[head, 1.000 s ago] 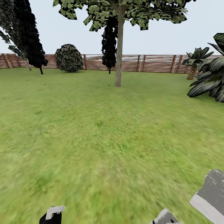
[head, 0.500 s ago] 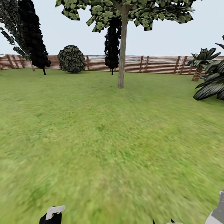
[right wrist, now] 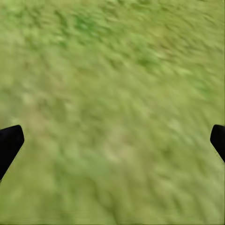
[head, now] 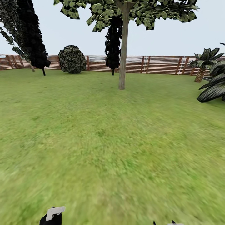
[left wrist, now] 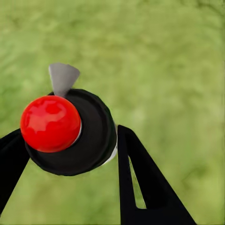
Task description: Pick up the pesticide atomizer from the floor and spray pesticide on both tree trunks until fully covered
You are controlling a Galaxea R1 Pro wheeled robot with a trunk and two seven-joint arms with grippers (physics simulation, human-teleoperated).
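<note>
Left gripper (left wrist: 70, 150) is clamping the sprayer (left wrist: 70, 133) (right one's spread, empty), heading for the tree trunk (head: 122, 53) ahead; needs getting closer before spraying

Head view looks level across grass (head: 103, 140) toward the fence (head: 156, 64); both wrist views face grass closely.

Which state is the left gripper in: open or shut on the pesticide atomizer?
Shut on it: in the left wrist view the black fingers press both sides of the pesticide atomizer.
</note>
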